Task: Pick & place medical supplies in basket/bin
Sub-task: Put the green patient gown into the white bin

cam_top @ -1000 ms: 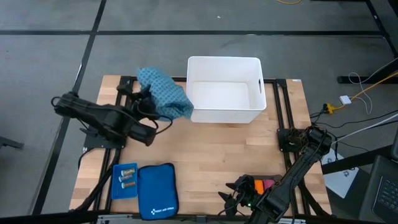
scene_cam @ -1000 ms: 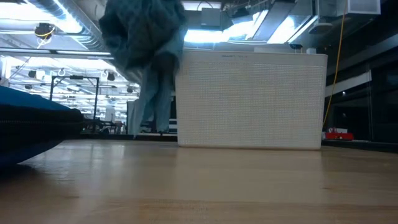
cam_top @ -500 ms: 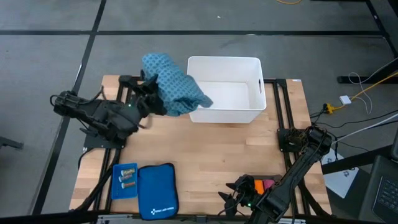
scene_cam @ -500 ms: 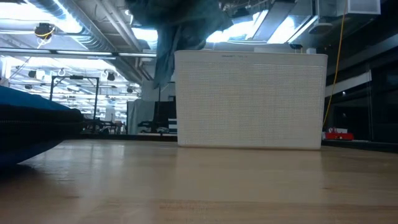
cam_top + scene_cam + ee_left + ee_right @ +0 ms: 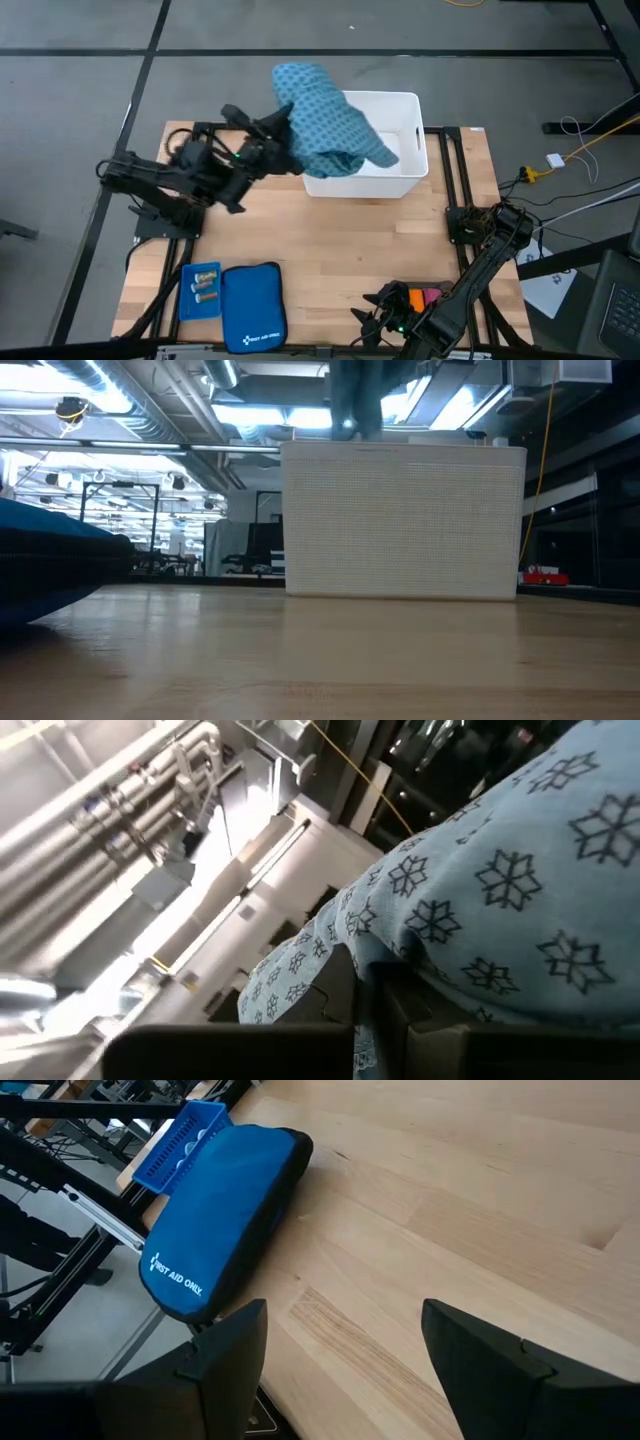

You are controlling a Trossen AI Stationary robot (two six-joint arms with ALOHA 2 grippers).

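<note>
The teal patterned cloth bundle (image 5: 330,120) is in the air over the left end of the white tub (image 5: 400,180), carried by my left gripper (image 5: 287,143), which is shut on it. In the low view only a hanging tail of the cloth (image 5: 355,395) shows above the tub's wall (image 5: 400,520). My right gripper (image 5: 345,1370) is open and waits low at the table's near edge. Beside it lie the orange cylinder (image 5: 396,297) and the pink block (image 5: 432,296). The yellowish vials (image 5: 205,290) lie in a small blue tray. My left gripper holds the cloth bundle by its left side (image 5: 400,960), coming at it from the table's left and slanting upward. The cloth bunches over the fingers (image 5: 390,1005) and hides the place of contact. The bundle is lifted clear and droops over the tub's left end.
The large blue zip pouch (image 5: 252,305) lies at the near left, next to the blue tray (image 5: 200,292); both also show in the right wrist view, the pouch (image 5: 220,1210) and the tray (image 5: 185,1140). Bare wooden tabletop (image 5: 350,250) lies between the tub and the near edge.
My left gripper has risen and swung toward the table's right, carrying the cloth from beside the tub's left wall to above its left end. In the low view the cloth has climbed almost out of the picture and shifted right. The right arm has kept still.
</note>
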